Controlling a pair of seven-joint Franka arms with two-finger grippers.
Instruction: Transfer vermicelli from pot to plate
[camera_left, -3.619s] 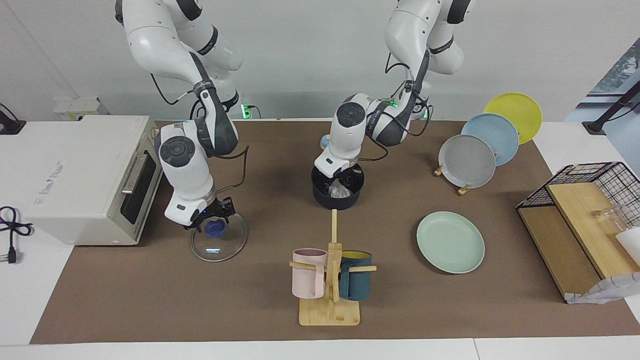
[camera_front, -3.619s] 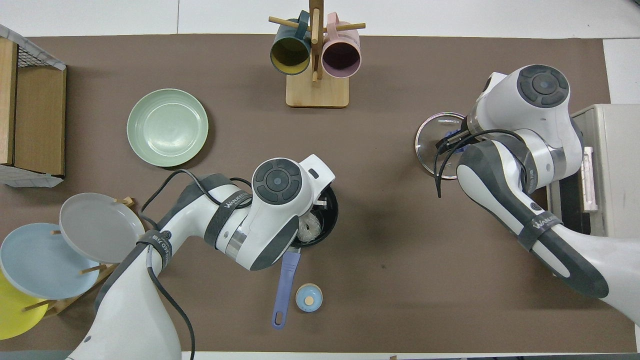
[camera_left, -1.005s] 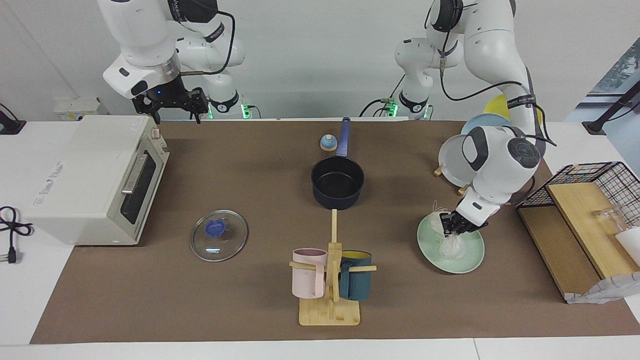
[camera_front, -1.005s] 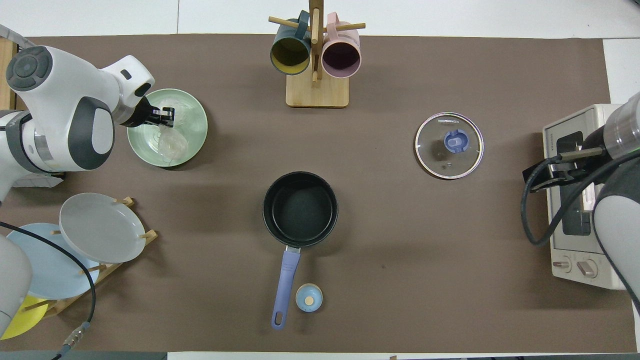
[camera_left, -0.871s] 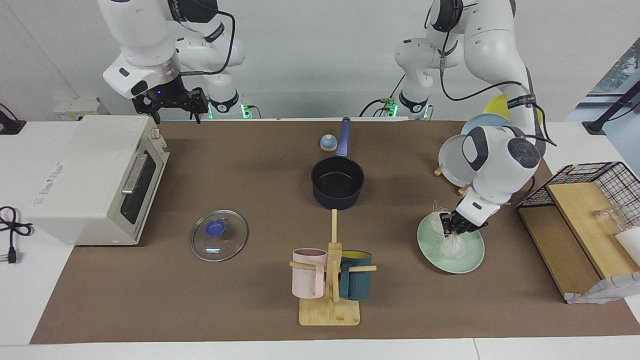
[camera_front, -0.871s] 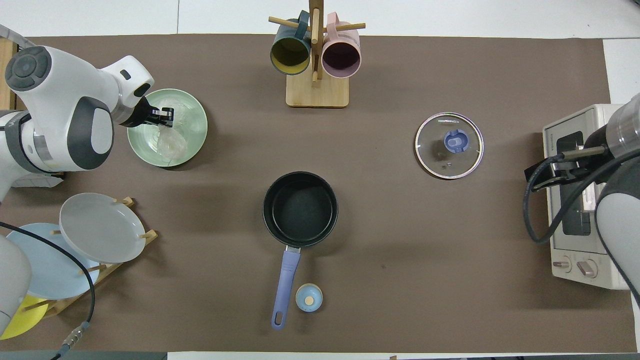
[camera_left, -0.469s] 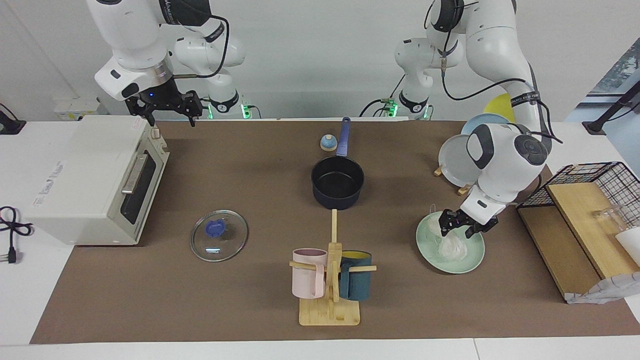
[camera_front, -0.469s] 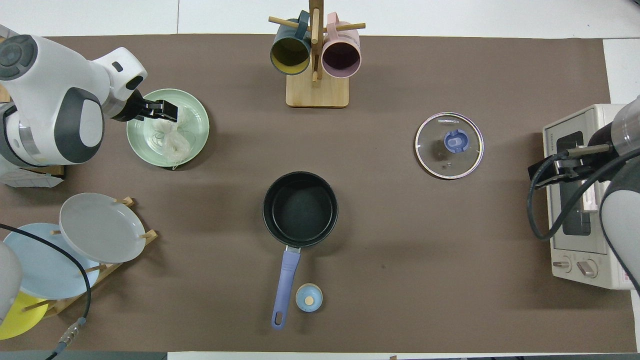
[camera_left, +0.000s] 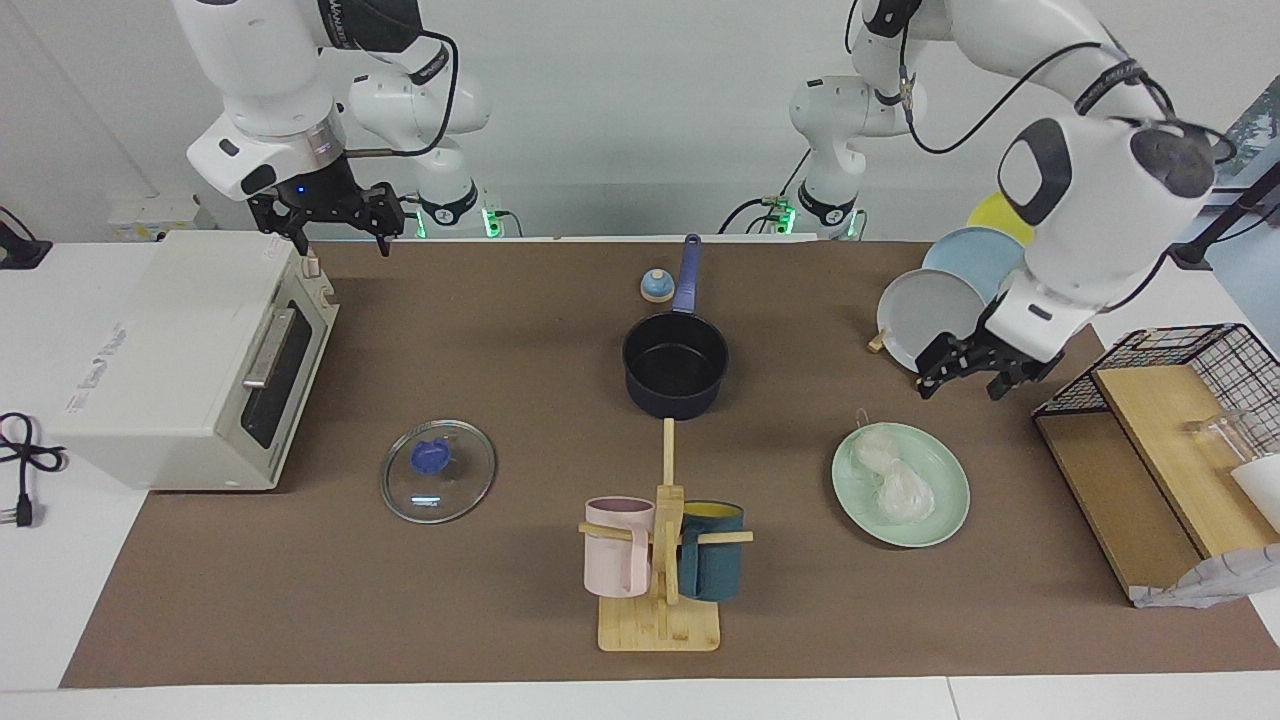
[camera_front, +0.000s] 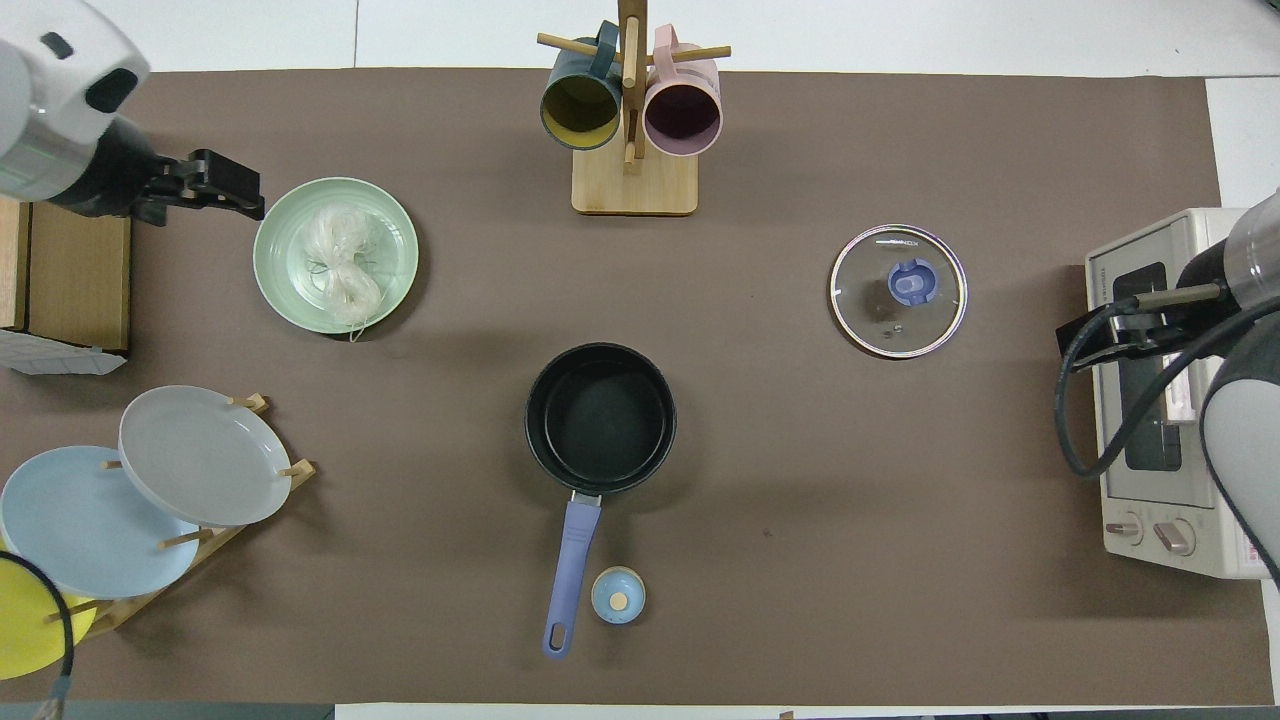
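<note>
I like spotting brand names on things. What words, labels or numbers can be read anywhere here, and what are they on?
None can be read for certain.
Glass lid: a short printed mark near its rim, too small to read.
Toaster oven: faint lettering on its top and a small sticker by its corner, both too blurred to read.
Left arm and right arm: a white word on a dark band of each, unreadable.

One camera faces the robots from high across; another looks steeply down; both share the table (camera_left: 300, 600).
</note>
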